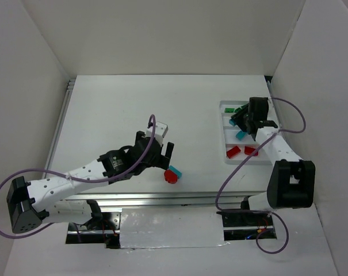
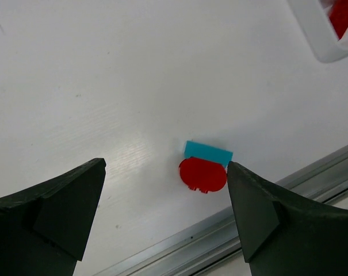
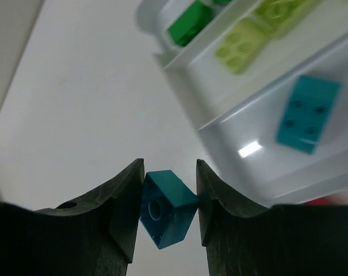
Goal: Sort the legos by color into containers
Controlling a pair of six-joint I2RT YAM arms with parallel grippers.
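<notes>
The white tray (image 1: 224,118) stands at the right. It holds a dark green brick (image 3: 188,23), yellow-green bricks (image 3: 243,43), a cyan brick (image 3: 308,114) and red bricks (image 1: 234,152) in separate compartments. My right gripper (image 3: 169,210) is shut on a cyan brick (image 3: 165,208), held above the tray's left side (image 1: 243,122). A red round lego (image 2: 203,175) touches a cyan brick (image 2: 208,152) on the table near the front edge; both show in the top view (image 1: 172,175). My left gripper (image 2: 165,198) is open above them, the red piece just inside its right finger (image 2: 260,213).
A metal rail (image 2: 231,230) runs along the table's near edge close to the two loose pieces. The tray's corner (image 2: 320,34) shows at the upper right of the left wrist view. White walls enclose the table on three sides.
</notes>
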